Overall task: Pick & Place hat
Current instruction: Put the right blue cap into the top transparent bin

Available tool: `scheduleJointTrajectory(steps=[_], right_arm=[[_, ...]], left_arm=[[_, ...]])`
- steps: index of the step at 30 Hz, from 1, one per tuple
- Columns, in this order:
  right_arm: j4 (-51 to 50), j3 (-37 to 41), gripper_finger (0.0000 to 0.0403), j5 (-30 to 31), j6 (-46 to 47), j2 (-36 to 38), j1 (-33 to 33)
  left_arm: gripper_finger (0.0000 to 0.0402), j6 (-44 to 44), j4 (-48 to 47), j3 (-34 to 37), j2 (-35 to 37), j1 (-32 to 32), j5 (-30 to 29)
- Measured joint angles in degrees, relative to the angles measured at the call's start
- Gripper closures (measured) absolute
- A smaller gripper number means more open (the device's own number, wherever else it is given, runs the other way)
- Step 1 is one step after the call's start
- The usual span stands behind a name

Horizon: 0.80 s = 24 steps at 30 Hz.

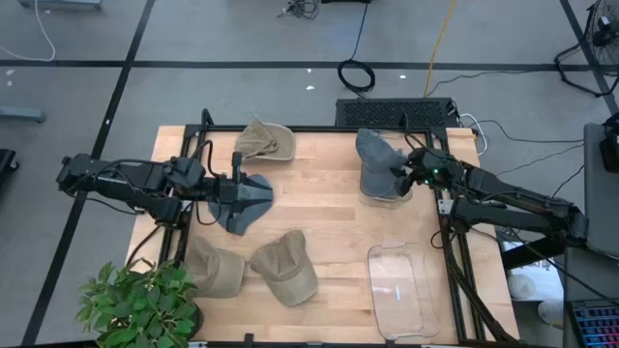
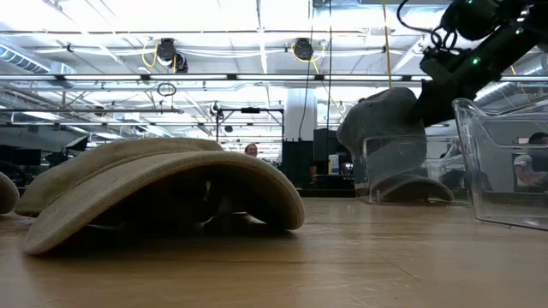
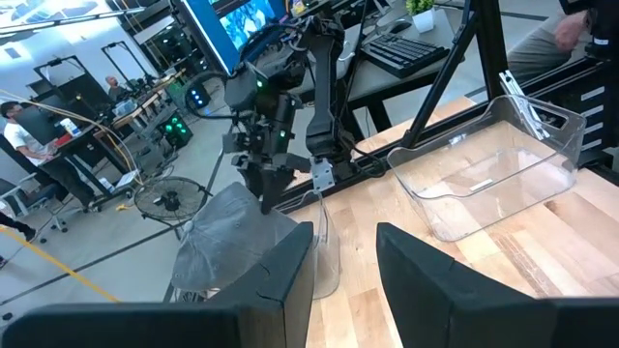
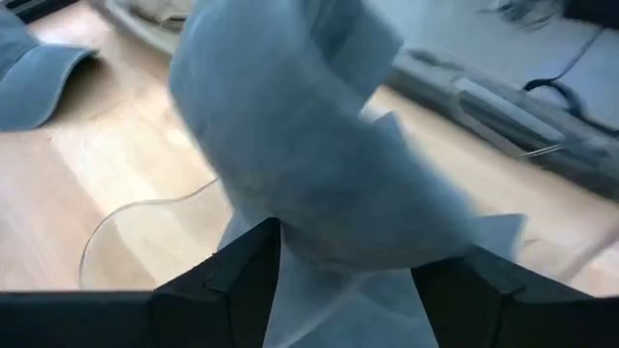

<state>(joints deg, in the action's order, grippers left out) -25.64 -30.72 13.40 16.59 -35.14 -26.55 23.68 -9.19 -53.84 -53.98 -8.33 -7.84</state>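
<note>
Right gripper (image 1: 404, 176) spread wide around grey-blue hat (image 1: 379, 162), draped over the rim of the clear bin (image 1: 387, 197) — likely to snag a finger and slide outside; left gripper (image 1: 235, 190) narrow, well away high above another hat (image 1: 244, 203).

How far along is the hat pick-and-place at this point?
In hand: the right end effector, fingers spread, is at a grey hat draped into a clear bin. The left end effector is high above a blue-grey hat. Left: three tan hats on the table; a second bin has no hat in it.
</note>
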Motion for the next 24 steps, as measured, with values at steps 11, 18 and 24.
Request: scheduleJointTrajectory(steps=[11, 18, 24], right_arm=[[-4.2, -5.2, 0.0191, 4.9, -1.3, 4.9, 0.0], [5.6, -5.3, 0.0191, -0.2, -2.7, 4.7, 0.1], [13.7, -5.3, 0.0196, -7.6, -4.7, 1.2, 2.9]], left_arm=[[0.0277, 0.0, 0.0, 0.0, 0.0, 0.0, 0.0], [0.0277, -0.1, 0.0, 0.0, 0.0, 0.0, 0.0], [0.0277, 0.0, 0.0, 0.0, 0.0, 0.0, 0.0]])
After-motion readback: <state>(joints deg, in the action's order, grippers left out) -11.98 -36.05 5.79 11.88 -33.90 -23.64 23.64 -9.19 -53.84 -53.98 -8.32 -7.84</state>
